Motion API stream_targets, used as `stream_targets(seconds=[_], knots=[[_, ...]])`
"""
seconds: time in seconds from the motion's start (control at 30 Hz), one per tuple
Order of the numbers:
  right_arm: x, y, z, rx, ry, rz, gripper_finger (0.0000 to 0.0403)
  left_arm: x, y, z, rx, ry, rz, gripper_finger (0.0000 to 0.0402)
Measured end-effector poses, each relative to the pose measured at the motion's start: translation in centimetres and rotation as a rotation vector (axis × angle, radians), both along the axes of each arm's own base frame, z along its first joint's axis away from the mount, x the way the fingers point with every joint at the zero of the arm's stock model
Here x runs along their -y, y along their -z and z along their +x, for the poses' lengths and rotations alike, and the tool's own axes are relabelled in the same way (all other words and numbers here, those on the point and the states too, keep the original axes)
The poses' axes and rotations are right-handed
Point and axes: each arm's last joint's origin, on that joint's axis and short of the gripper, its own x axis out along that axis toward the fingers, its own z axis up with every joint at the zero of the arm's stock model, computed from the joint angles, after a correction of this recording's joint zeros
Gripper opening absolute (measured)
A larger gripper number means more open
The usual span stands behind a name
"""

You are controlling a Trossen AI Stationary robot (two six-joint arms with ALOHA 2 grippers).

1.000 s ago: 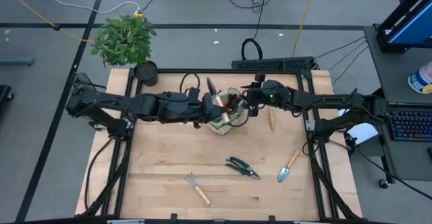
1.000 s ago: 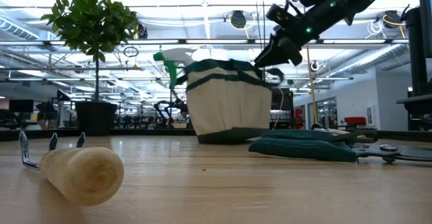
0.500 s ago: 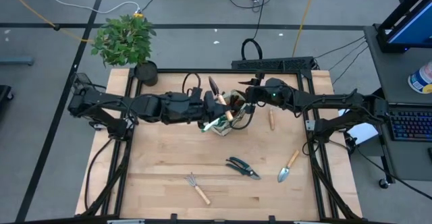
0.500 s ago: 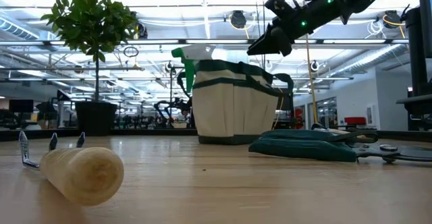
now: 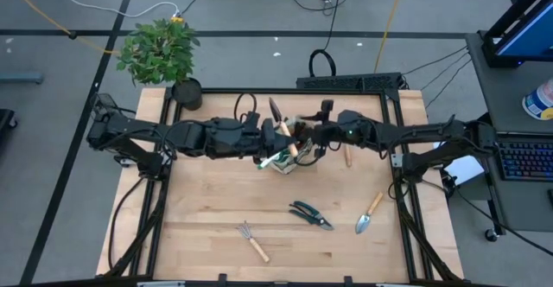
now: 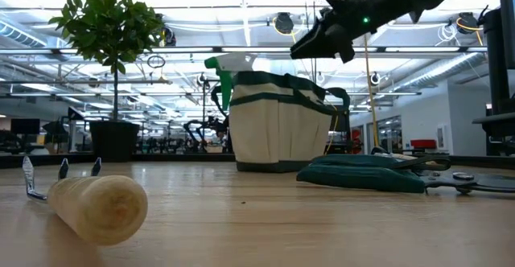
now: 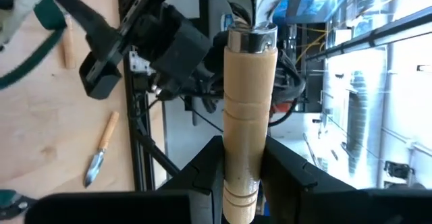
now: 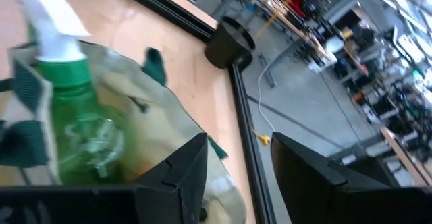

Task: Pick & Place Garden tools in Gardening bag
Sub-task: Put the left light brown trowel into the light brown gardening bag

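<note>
The beige gardening bag (image 5: 290, 157) with green trim stands upright at mid-table, also in the low view (image 6: 278, 122). A green-white sprayer (image 8: 61, 69) sticks out of it. My left gripper (image 7: 246, 166) hovers beside the bag's left side, shut on a wooden-handled tool (image 5: 281, 127). My right gripper (image 8: 236, 170) stands open above the bag's right rim (image 6: 310, 46), with nothing between its fingers. A rake (image 5: 252, 241), pruning shears (image 5: 309, 215), a trowel (image 5: 369, 213) and another wooden-handled tool (image 5: 347, 153) lie flat on the table. My left gripper pinches the tool's wooden handle (image 7: 244, 143) between its two fingers, near the butt end. The fingers (image 7: 206, 166) come roughly level from the table's left and lie across the handle. The tool is lifted clear, its metal end (image 5: 275, 108) pointing toward the far edge.
A leafy potted plant (image 5: 164, 58) stands at the table's far left corner. The black frame rails (image 5: 406, 209) run along the table's sides. Bare wood lies between the bag and the tools near the front edge.
My right gripper has risen a little and drifted toward the table's left above the bag, staying open. The bag, which leaned at first, has settled upright, and the sprayer head has shifted with it.
</note>
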Motion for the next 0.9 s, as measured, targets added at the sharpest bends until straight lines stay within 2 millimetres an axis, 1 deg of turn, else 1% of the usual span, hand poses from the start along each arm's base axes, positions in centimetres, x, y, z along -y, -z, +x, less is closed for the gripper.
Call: stream_targets(seconds=[0.27,0.4,0.63,0.9], knots=[[-1.8,-0.5,0.4,0.021,-0.088,-0.098,0.0157,0.5,-0.1,0.0,0.014,0.058,-0.037,0.0074],[-2.8,-1.2,0.7,0.076,-0.137,-0.175,0.0157,0.8,-0.2,0.0,0.022,0.091,-0.071,0.0074],[-5.2,-2.6,0.9,0.185,-0.226,-0.314,0.0157,1.0,-0.1,0.0,0.018,0.151,-0.112,0.0074],[-7.2,-3.7,0.7,0.229,-0.151,-0.500,0.0157,1.2,0.8,-0.2,-0.083,0.207,-0.202,0.0074]])
